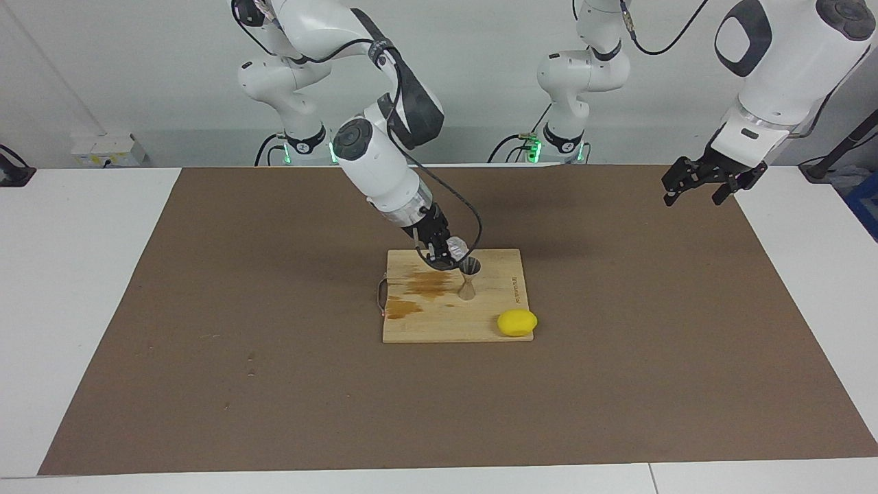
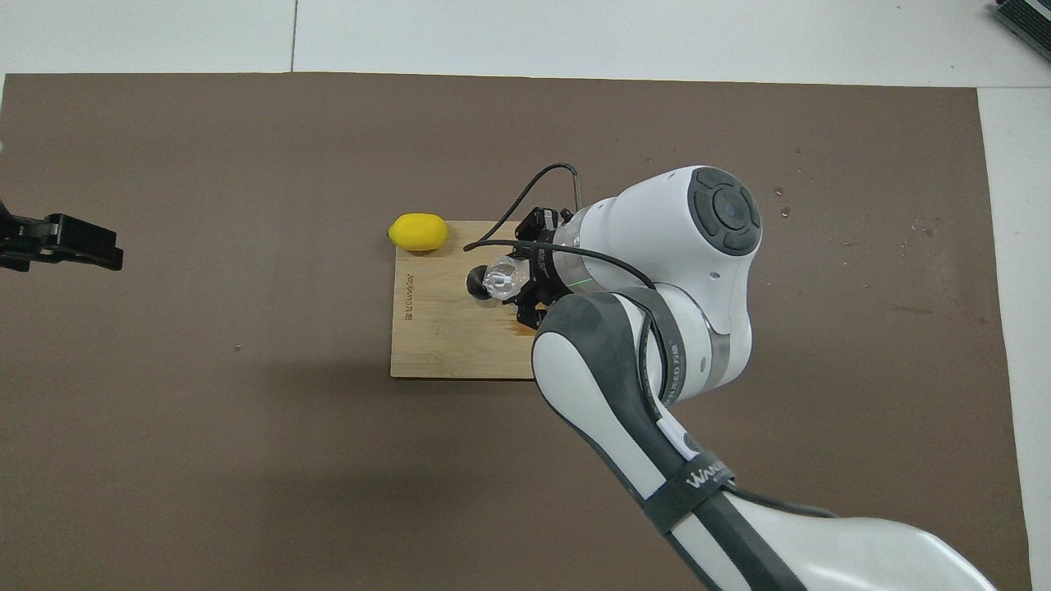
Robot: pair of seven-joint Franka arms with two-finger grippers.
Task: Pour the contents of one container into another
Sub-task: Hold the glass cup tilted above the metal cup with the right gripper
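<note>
A silvery hourglass-shaped metal jigger point(image 1: 469, 277) stands upright on the wooden cutting board point(image 1: 494, 322). My right gripper point(image 1: 442, 252) is shut on the small clear faceted glass cup point(image 1: 457, 246) and holds it tilted over the jigger's mouth. In the overhead view the glass cup point(image 2: 506, 278) lies beside the jigger's dark mouth point(image 2: 478, 282), with my right gripper point(image 2: 530, 275) around it. My left gripper point(image 1: 701, 184) waits in the air over the mat at the left arm's end, also seen in the overhead view point(image 2: 61, 244).
A yellow lemon point(image 1: 517, 322) lies on the board's corner farthest from the robots point(image 2: 418, 232). The board has a brown wet stain point(image 1: 425, 285) and a small metal handle point(image 1: 381, 292). A brown mat point(image 1: 206, 309) covers the table.
</note>
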